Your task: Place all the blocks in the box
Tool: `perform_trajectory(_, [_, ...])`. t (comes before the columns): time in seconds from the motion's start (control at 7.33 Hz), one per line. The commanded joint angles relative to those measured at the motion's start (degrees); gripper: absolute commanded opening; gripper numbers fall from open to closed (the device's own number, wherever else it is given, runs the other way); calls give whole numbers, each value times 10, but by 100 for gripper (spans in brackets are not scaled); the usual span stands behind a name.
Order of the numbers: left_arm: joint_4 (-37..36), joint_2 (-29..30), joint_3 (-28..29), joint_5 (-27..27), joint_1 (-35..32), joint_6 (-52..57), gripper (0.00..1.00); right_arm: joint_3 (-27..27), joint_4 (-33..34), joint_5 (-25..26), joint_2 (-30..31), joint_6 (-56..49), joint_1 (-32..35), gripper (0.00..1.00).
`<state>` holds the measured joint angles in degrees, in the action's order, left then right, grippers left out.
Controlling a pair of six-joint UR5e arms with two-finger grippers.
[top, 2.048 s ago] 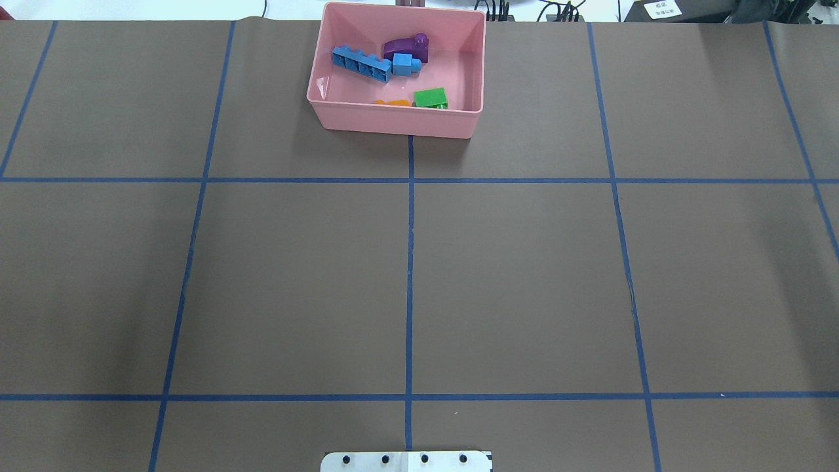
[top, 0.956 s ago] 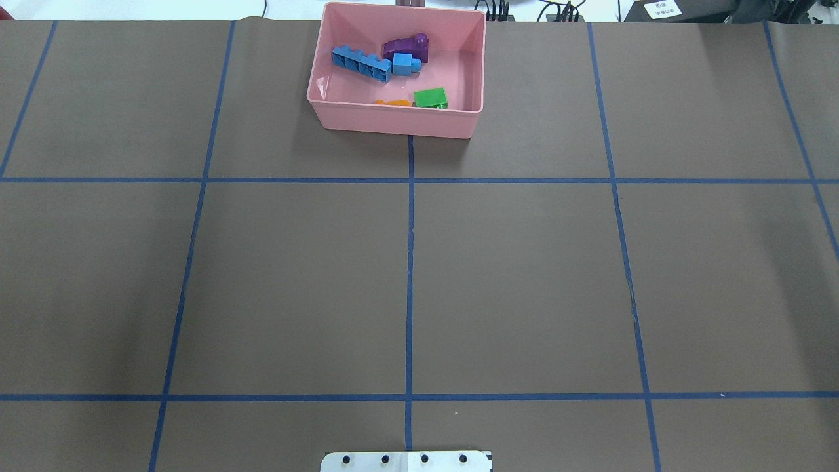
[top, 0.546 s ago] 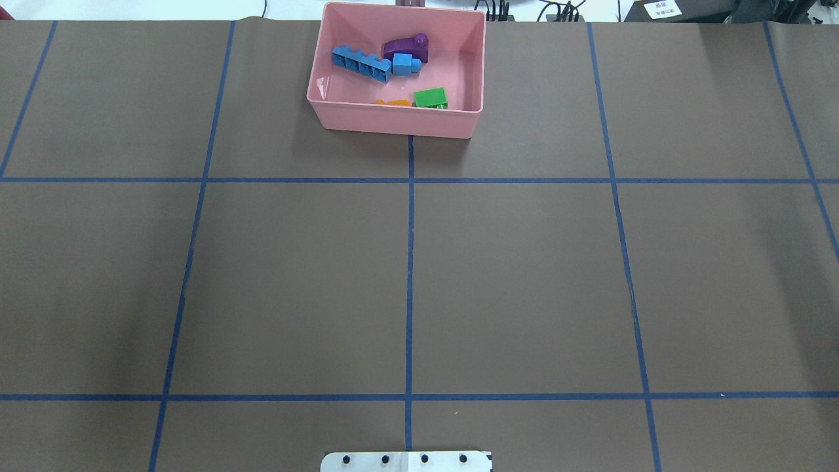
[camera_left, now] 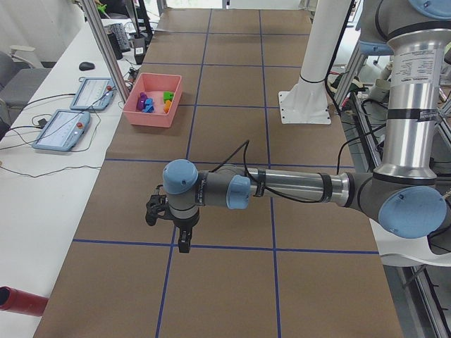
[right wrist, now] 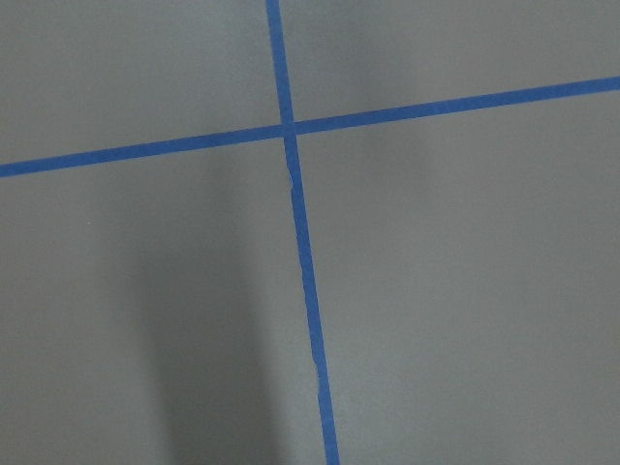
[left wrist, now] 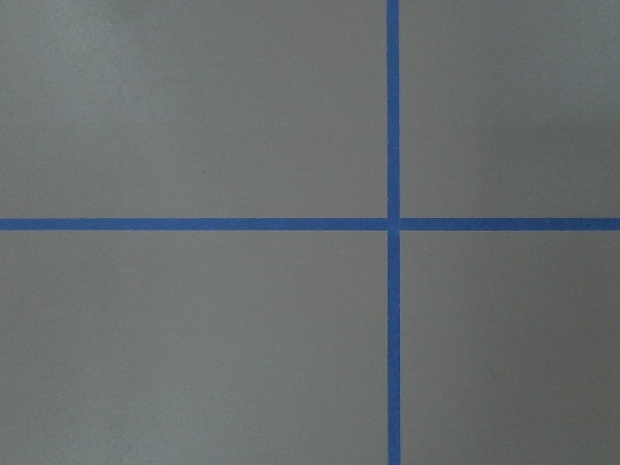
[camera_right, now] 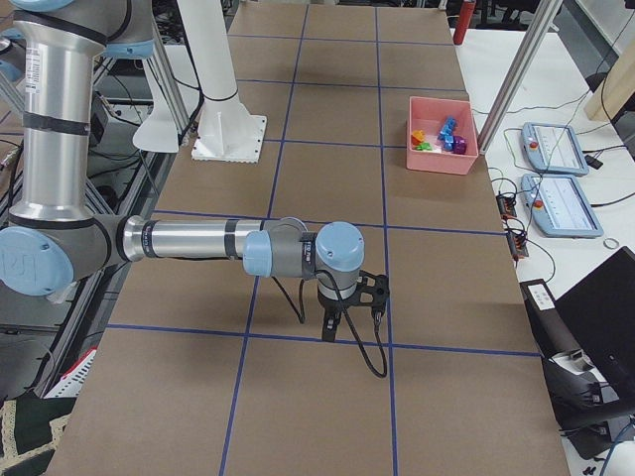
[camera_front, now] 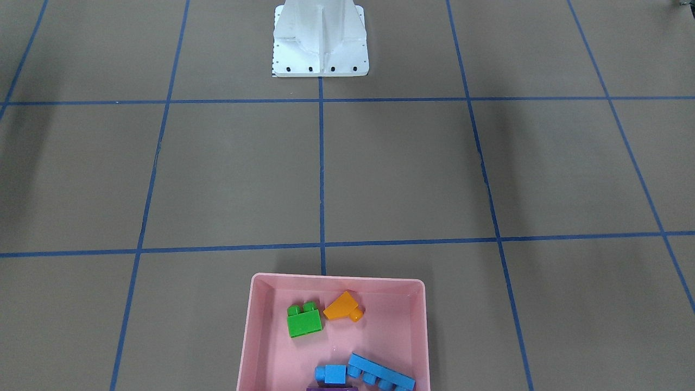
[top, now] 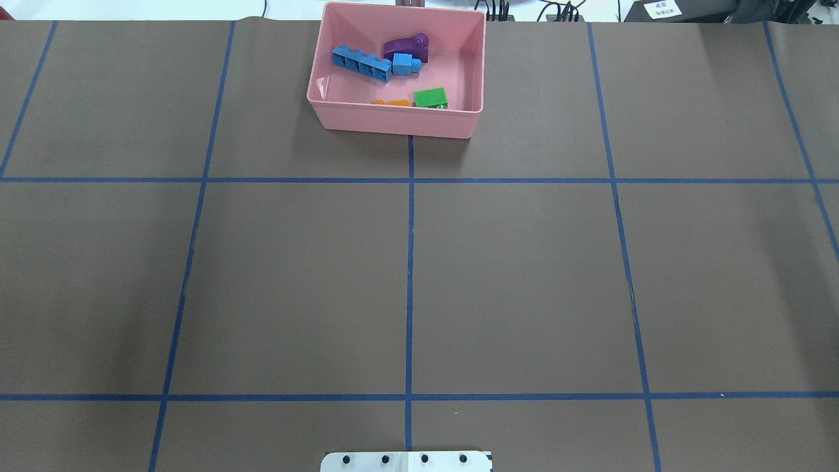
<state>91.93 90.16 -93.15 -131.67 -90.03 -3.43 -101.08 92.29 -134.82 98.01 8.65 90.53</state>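
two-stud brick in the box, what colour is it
The two-stud brick is green, clearest in the exterior front-facing view.

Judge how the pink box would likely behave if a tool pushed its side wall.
The pink box looks like thin, stiff plastic, so it would probably slide on the brown paper rather than bend. Its wide, flat base makes tipping unlikely. Holding only five small bricks, it is likely light, and they may shift inside.

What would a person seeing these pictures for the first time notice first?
The pink box at the far edge of the brown table stands out, holding the green block, orange block, purple block, blue bar and blue cube. In the side views, the left arm and right arm stretch high over the table.
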Motion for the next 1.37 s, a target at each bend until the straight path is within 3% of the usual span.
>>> perform_trajectory(0.0, [0, 0, 0, -2, 0, 0, 100, 0, -3, 0, -4, -6, 0, 100])
perform_trajectory(1.23, [1, -7, -2, -3, 2, 0, 100, 3, 2, -3, -20, -23, 0, 100])
